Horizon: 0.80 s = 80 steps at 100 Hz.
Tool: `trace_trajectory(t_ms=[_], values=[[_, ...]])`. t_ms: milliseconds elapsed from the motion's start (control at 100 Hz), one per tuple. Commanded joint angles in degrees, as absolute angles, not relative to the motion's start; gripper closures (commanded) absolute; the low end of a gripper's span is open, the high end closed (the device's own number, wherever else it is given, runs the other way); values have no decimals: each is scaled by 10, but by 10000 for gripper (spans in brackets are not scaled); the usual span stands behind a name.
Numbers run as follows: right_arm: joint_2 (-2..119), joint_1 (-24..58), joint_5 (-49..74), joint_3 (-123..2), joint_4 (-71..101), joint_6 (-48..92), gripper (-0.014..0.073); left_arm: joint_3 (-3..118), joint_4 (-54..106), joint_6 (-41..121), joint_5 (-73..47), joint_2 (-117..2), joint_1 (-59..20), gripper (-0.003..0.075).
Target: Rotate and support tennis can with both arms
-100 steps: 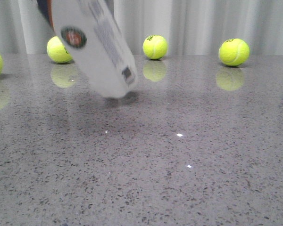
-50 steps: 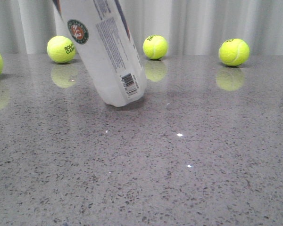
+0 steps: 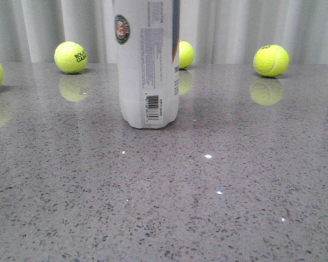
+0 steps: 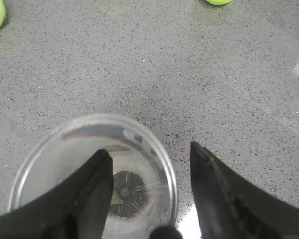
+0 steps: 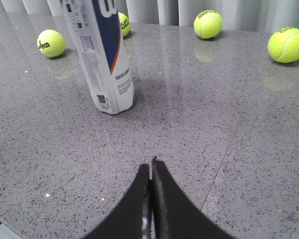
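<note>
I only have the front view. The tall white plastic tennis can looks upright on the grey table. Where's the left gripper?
Observer: The left gripper is open above the tall white plastic tennis can, with one finger over its open mouth and one outside the rim.
Operator: And the right one?
Observer: The right gripper is shut, empty and apart from the can.
Operator: Anything inside the can?
Observer: No balls show; its base is visible.

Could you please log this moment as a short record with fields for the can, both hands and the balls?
can: upright on the table, can top out of the front view
left hand: left hand above the can's open top, open, one finger inside the rim, one outside
right hand: right hand shut, empty, apart from the can
balls: four in the front view, one ball far right
</note>
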State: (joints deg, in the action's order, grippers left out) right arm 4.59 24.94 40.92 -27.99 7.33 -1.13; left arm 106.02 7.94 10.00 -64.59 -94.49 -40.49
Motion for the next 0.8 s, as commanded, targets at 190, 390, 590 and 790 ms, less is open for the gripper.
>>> trace_trajectory(t_ms=[190,390,590,790], values=[[54,246,366,-292,72,-10,650,1079,96,100,-572,-908,-415,428],[54,246,366,-292,72,-10,650,1060,74,47,-464,-863,-421,583],[54,246,366,-292,72,-10,650,990,-21,-43,-436,-814,-421,741],[54,246,366,-292,72,-10,650,886,-56,-71,-415,-758,-421,741]])
